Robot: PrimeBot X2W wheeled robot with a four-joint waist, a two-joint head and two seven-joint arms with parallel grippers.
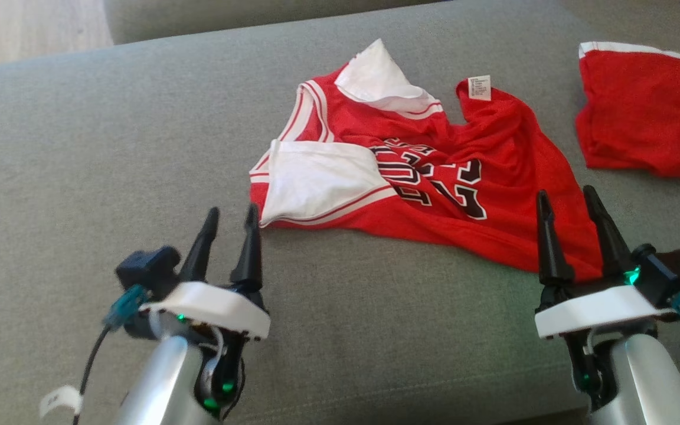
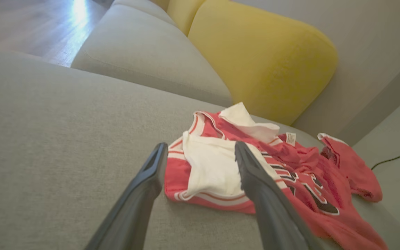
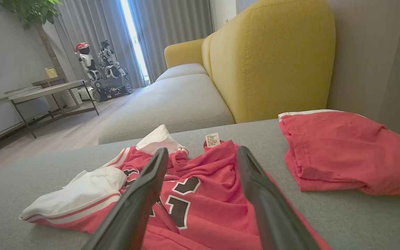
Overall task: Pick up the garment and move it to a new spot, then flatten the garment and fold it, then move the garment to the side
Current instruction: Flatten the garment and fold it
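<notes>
A red basketball jersey (image 1: 434,195) with white trim, black lettering and white inner flaps lies rumpled on the grey sofa seat (image 1: 110,147). It also appears in the left wrist view as the jersey (image 2: 221,170) and in the right wrist view as the jersey (image 3: 200,187). My left gripper (image 1: 232,213) stands open just left of the jersey's near white-trimmed corner, holding nothing. My right gripper (image 1: 567,199) is open above the jersey's right edge, empty. The left fingers (image 2: 144,187) frame the white flap; the right fingers (image 3: 255,187) frame the lettering.
A second red garment (image 1: 641,109) with a white band lies folded at the far right of the seat. Yellow backrest cushions (image 3: 273,59) rise behind. Another grey seat (image 2: 144,59) adjoins. Across the room stand a low table (image 3: 50,92) and a parked robot (image 3: 102,69).
</notes>
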